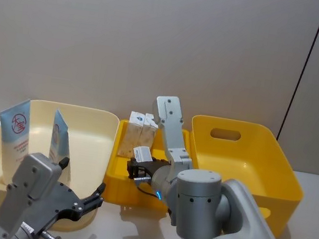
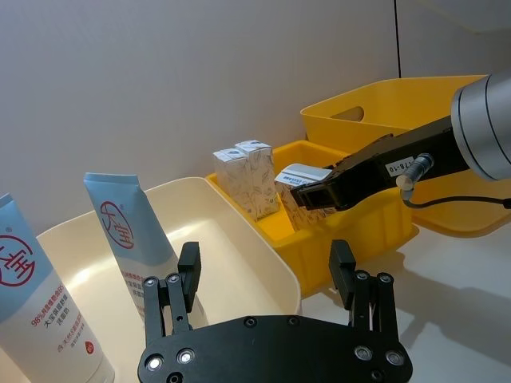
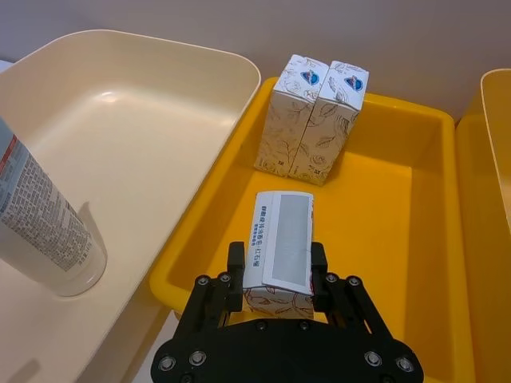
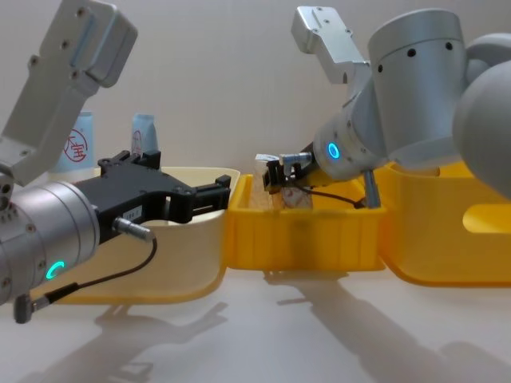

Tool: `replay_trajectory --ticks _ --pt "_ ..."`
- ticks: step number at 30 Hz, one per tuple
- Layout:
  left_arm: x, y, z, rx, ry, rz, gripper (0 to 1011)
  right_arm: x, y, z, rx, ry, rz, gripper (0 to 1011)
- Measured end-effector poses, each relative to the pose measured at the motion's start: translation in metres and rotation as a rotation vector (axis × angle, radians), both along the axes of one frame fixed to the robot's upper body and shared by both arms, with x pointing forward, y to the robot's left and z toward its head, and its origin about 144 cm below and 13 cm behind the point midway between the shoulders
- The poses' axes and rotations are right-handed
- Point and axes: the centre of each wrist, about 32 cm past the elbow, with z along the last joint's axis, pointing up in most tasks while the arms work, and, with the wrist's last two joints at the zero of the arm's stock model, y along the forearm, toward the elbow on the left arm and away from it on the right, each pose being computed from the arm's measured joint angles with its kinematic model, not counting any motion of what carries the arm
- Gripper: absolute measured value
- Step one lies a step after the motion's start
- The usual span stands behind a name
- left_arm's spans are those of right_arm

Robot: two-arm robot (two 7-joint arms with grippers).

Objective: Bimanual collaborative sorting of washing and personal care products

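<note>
The right gripper (image 3: 275, 270) pinches one small carton (image 3: 281, 243) by its two sides, low over the near part of the small yellow bin (image 1: 116, 180) in the middle. That hold suits setting it down among its own kind, since two upright cartons (image 3: 313, 120) stand touching each other at the bin's far wall. The left gripper (image 2: 265, 265) hangs at the near right corner of the cream bin (image 1: 92, 112) on the left, fingers spread with nothing between them, probably waiting clear of the other arm's work. Two squeeze tubes (image 1: 15, 133) stand upright in that cream bin, kept apart from the boxes. The count is three cartons, two tubes and three bins, the third being a large yellow bin (image 1: 285, 173) on the right.
</note>
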Motion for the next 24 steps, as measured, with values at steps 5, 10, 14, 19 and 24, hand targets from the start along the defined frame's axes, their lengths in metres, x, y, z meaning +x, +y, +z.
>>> replay_trajectory --ticks 5,10,14,19,24 --pt "0.000 0.000 0.000 0.000 0.000 0.000 1003 0.000 0.000 0.000 0.000 -0.001 0.000 449" --pt "0.000 0.000 0.000 0.000 0.000 0.000 1003 -0.002 -0.002 0.001 -0.003 -0.019 0.003 449" --pt "0.000 0.000 0.000 0.000 0.000 0.000 1003 -0.004 -0.004 0.005 -0.002 -0.052 0.008 449" --pt "0.000 0.000 0.000 0.000 0.000 0.000 1003 -0.008 -0.009 0.013 0.000 -0.112 0.016 449" --pt "0.000 0.000 0.000 0.000 0.000 0.000 1003 -0.012 -0.014 0.022 0.005 -0.170 0.024 449"
